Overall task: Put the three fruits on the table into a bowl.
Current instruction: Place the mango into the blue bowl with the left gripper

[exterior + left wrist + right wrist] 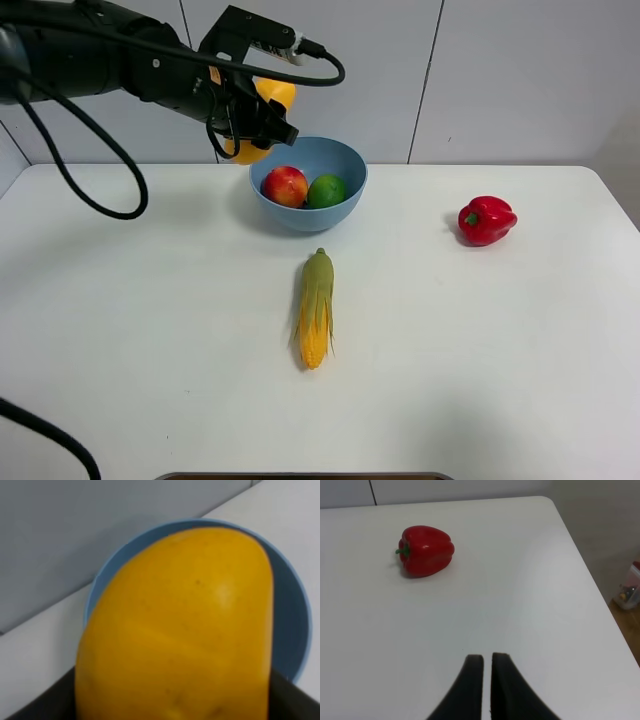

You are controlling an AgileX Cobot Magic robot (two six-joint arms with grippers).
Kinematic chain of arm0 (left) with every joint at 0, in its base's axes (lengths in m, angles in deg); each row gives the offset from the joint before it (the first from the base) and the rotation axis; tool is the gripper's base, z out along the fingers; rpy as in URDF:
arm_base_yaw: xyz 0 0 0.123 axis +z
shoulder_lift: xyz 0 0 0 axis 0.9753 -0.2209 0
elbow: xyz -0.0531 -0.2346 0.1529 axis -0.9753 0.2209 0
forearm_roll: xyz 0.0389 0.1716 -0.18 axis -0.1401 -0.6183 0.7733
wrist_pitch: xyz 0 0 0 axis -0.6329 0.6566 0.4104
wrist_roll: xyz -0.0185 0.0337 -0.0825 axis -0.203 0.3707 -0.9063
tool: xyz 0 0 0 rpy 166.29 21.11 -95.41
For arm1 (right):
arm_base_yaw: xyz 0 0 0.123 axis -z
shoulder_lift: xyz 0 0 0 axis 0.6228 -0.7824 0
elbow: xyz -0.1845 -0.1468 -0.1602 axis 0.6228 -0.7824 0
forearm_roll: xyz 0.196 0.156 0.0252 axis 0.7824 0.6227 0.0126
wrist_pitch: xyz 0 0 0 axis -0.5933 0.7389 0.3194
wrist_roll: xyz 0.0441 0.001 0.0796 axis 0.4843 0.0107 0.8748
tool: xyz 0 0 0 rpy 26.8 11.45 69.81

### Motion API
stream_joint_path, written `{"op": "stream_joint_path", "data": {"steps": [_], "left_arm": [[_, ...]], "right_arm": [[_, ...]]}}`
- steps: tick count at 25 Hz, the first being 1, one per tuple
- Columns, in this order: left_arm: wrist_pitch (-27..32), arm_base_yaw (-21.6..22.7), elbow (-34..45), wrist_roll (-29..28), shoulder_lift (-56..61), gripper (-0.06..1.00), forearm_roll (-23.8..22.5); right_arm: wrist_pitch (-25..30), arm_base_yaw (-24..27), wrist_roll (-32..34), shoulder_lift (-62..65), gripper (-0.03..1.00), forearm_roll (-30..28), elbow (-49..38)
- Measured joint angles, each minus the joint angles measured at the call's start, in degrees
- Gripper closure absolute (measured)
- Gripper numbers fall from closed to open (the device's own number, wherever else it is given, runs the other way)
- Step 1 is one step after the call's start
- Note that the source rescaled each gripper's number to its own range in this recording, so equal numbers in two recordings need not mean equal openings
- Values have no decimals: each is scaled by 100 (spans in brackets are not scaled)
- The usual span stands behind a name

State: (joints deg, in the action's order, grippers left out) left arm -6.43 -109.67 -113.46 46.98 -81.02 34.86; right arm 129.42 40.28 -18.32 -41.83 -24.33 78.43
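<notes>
Holding the mango [262, 118] above the far left rim of the bowl [340, 205], the left gripper [250, 120] is clamped on it; the apple [285, 186] and the lime [326, 190] lie inside. From the left wrist, the mango [180, 630] covers most of the bowl [292, 630]. From the right wrist, the right gripper [487, 661] has its fingers together over the table [520, 605], with the pepper [426, 550] well apart.
</notes>
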Motion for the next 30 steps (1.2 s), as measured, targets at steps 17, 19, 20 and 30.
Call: {"op": "stream_joint_path", "data": {"steps": [17, 19, 20, 30], "left_arm": [[689, 6, -2474, 363, -2205, 90, -184], [728, 6, -2481, 387, -2340, 90, -179], [744, 6, -2481, 393, -2387, 90, -179], [1004, -30, -2492, 431, -2686, 90, -31]], "right_arm": [[0, 0, 0, 0, 97, 0, 0], [0, 0, 0, 0, 97, 0, 0], [0, 0, 0, 0, 97, 0, 0], [0, 0, 0, 0, 97, 0, 0]]}}
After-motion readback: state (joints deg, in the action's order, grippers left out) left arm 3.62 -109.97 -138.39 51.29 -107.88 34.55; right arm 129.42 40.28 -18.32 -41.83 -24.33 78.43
